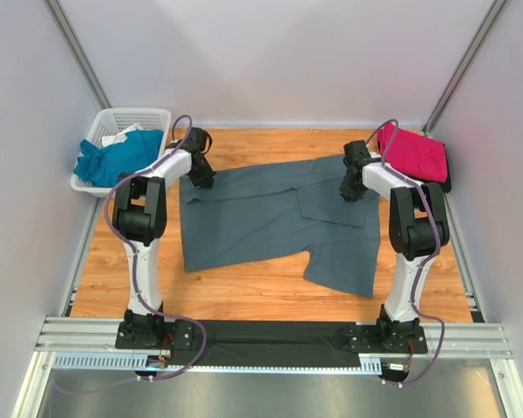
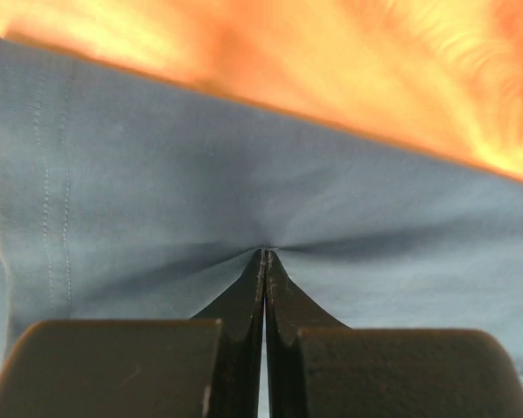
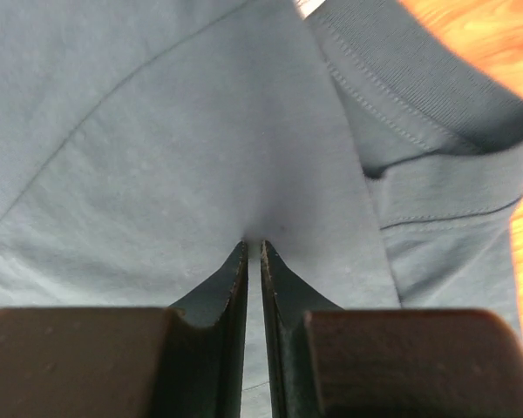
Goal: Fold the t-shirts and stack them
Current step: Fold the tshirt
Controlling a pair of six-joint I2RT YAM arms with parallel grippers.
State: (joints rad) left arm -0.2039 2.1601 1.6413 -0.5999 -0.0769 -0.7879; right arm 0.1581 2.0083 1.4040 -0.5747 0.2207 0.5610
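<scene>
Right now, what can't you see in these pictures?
- Top view: what fills the basket, under the teal t-shirt.
- Top view: the dark thing under the pink t-shirt.
- Left wrist view: the table, blurred.
- Wrist views: how many grey t-shirt layers the left gripper and right gripper pinch.

A spread-out t-shirt [image 1: 261,218] lies in the middle of the table [image 1: 244,296], between the two arms. A basket [image 1: 148,116] stands at the far left corner, with a second t-shirt [image 1: 113,157] in it. A third t-shirt [image 1: 411,150] lies at the far right corner. The left gripper [image 1: 200,178] is down on the far left edge of the spread-out t-shirt. The right gripper [image 1: 349,190] is down on its far right part, beside the neck hole.
</scene>
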